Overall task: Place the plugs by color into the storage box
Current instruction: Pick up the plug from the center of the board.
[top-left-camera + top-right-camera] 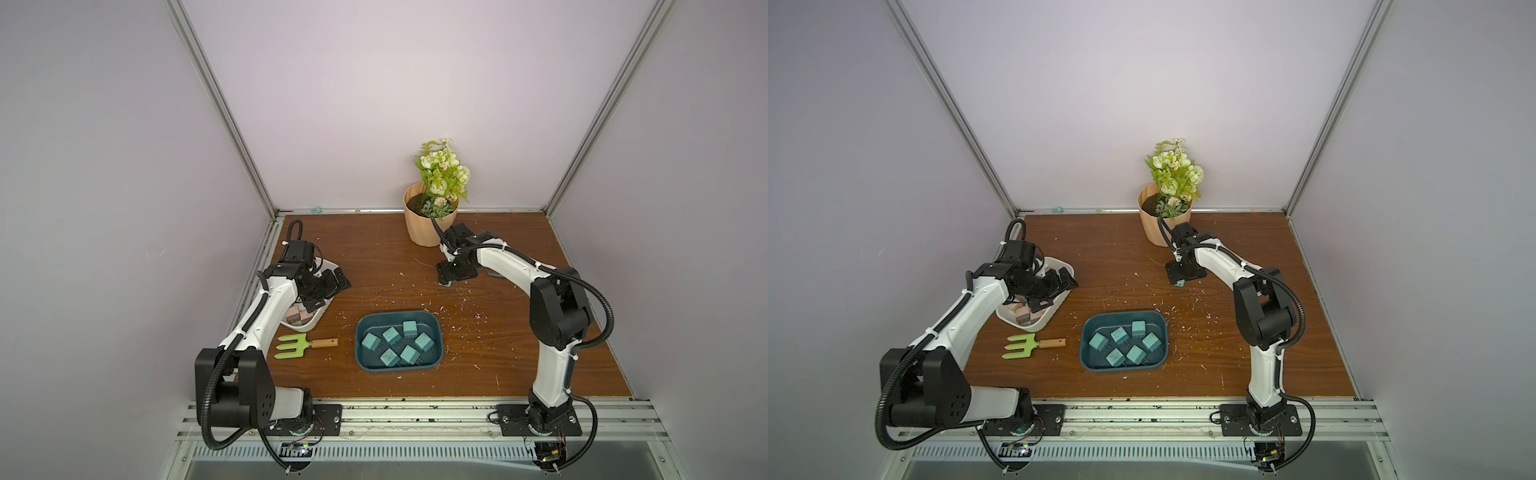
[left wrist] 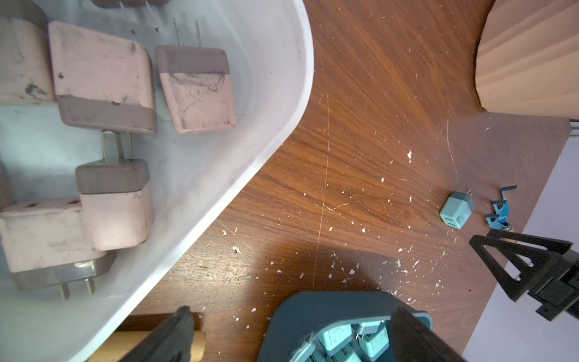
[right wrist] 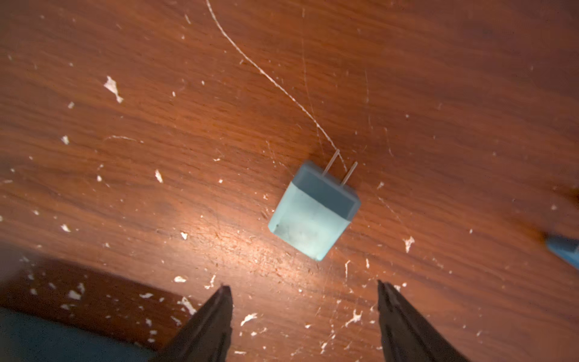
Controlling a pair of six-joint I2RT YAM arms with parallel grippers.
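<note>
Black right gripper [image 3: 302, 284] hangs with jaws apart, empty, over one teal cube-shaped plug [image 3: 313, 216] lying on the brown wooden tabletop [image 3: 156, 125]. Six teal plugs [image 1: 390, 334] lie in the dark teal plastic tray [image 1: 382, 319]; beige-pink plugs [image 2: 100, 75] lie in the white plastic tray [image 2: 282, 131]. Over its rim the left gripper [image 2: 293, 313] stands spread wide, empty.

The loose plug [image 3: 313, 213] just ahead of the right gripper [image 3: 302, 286] was pale teal, with a darker blue-grey band at its silver prongs. This gripper's fingers [image 3: 216, 316] were black. The table [image 3: 141, 131] below was red-brown with wood grain and white flecks. Below the left gripper [image 2: 293, 310], the pink plugs [image 2: 100, 75] had a grey-brown band and dark smudges, and their tray [image 2: 266, 109] was white. The other tray [image 1: 399, 365] was dark teal, its six plugs [image 1: 390, 334] lighter teal.
</note>
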